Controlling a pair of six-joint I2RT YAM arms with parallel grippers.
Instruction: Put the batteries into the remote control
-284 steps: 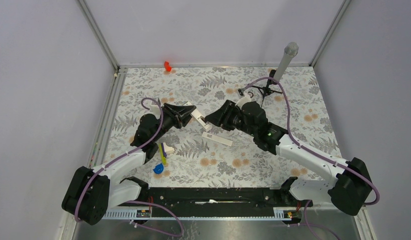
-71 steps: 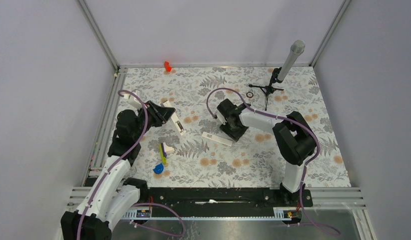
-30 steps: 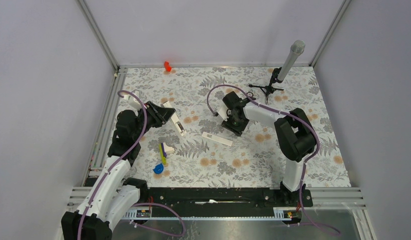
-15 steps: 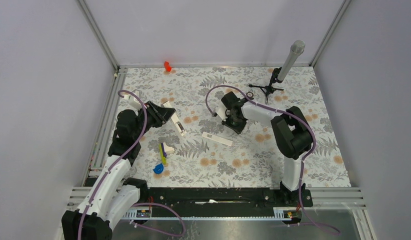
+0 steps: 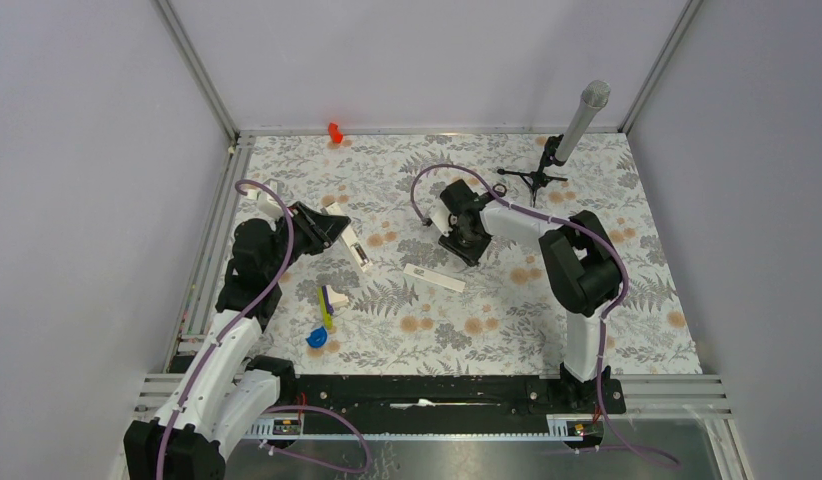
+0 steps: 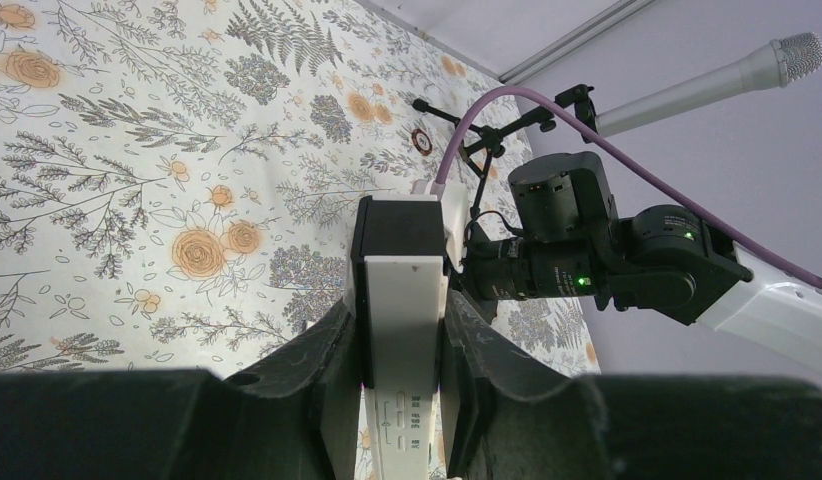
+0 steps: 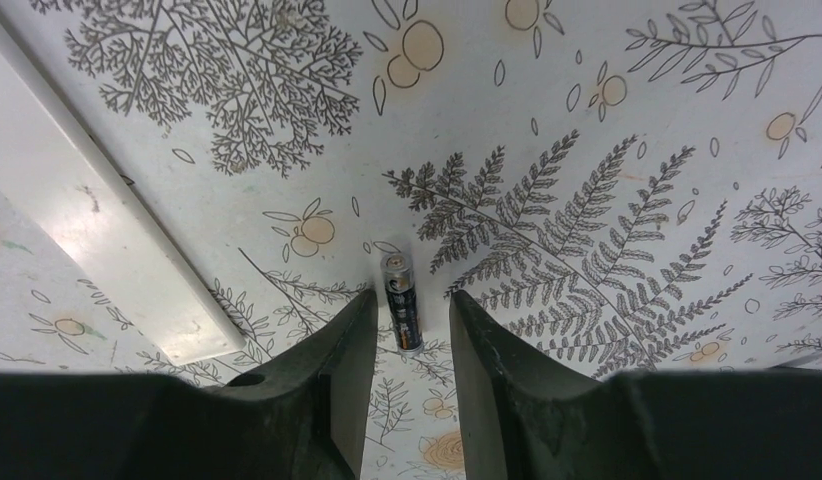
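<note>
1. The left pincer (image 6: 399,312) is clenched on the remote control (image 6: 398,285), one finger on each long side of the white bar.
2. The remote's dark end points away from the wrist and its small grey marks sit near the fingers. In the overhead view the remote control (image 5: 358,251) is held over the left part of the table (image 5: 587,300), clear of the cloth.
3. The right pincer (image 7: 411,300) points down at the table and its jaws stand apart.
4. One battery (image 7: 400,300) lies flat on the floral cloth between the right pincer's fingers (image 7: 337,370). A gap shows on the battery's right side, and the left finger is just beside it. I cannot tell whether that finger touches it.
5. From overhead the right pincer (image 5: 469,250) hides that battery.
6. A white flat strip (image 5: 434,277) lies on the table just beside the right pincer, toward the arm bases. Its square-cut end (image 7: 192,335) shows left of the battery.
7. A yellow-white-blue toy cluster (image 5: 324,315) lies near the left arm.
8. A small black ring (image 5: 500,188) and a microphone on its stand (image 5: 584,115) are toward the far right corner.
</note>
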